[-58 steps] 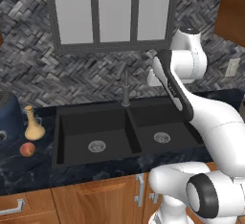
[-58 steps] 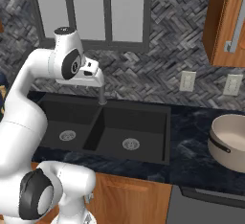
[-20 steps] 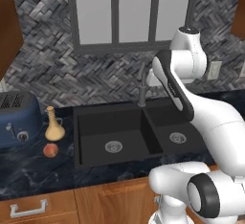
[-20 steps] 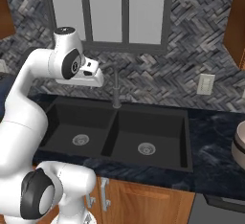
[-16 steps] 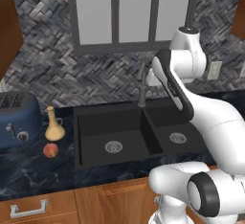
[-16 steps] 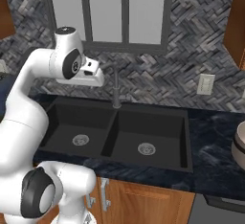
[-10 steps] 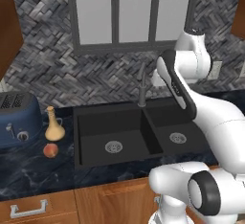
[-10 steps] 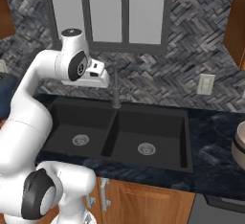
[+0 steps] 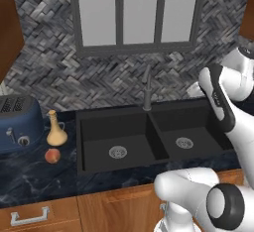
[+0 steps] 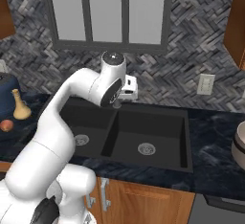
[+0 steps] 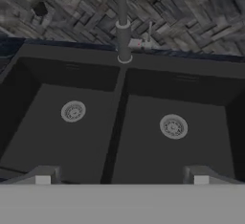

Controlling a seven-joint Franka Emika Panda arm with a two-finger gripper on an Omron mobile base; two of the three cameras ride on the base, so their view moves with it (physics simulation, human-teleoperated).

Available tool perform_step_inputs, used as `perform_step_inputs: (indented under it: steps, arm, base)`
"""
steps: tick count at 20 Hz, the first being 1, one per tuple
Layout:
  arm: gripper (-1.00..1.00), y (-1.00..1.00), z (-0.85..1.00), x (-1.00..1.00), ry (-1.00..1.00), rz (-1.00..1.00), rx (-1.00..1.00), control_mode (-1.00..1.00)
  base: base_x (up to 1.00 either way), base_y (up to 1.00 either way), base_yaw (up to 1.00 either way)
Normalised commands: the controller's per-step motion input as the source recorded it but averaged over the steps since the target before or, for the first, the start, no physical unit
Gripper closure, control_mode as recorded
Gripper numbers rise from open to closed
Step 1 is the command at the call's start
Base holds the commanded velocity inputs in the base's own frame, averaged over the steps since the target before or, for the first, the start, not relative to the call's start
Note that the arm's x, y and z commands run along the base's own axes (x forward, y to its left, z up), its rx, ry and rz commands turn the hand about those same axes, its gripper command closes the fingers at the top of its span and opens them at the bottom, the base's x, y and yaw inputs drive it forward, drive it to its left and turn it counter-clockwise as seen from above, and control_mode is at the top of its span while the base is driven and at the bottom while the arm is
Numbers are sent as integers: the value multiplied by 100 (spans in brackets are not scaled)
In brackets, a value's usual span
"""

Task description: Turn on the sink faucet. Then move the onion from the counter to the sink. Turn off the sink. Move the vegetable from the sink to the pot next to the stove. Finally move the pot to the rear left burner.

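Observation:
My gripper [image 11: 120, 177] hangs open above the front of the sink [image 11: 72, 74], its two fingertips [image 11: 43, 176] wide apart with nothing between them. The dark grey sink faucet [image 11: 123, 31] stands upright behind the divider of the two black basins, with its small lever handle [image 11: 148, 39] just to its right. No water shows in the basins. The onion [image 9: 52, 155] lies on the dark marbled counter [image 9: 30, 179] left of the sink [image 9: 114, 127], far from the gripper. The tan pot [image 10: 239, 144] peeks in at the right edge.
A tan narrow-necked vase [image 9: 56, 129] stands just behind the onion, with a blue toaster [image 9: 17, 124] to its left. A herringbone tile wall and a window rise behind the faucet [image 9: 147, 87]. A wall outlet [image 10: 206, 84] sits right of the sink [image 10: 153, 132].
The base drove left at first, shifting the whole scene right. In the last half second the arm swung, carrying the hand right and down over the sink in front of the faucet.

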Motion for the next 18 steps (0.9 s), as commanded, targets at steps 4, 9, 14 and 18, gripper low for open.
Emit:
perform_step_inputs:
  steps: [4, 9, 14, 18]
  arm:
    - [-100, -44, -23, 40, -14, 23, 7, -100]
    - [-100, -11, -16, 56, -10, 21, 4, -100]
    - [-100, -3, -5, 24, -7, 17, 0, -100]
    - [-100, 1, -5, 13, -2, 7, 0, -100]
  base:
    - [0, 0, 0]
    - [0, 0, 0]
    - [0, 0, 0]
    - [0, 0, 0]
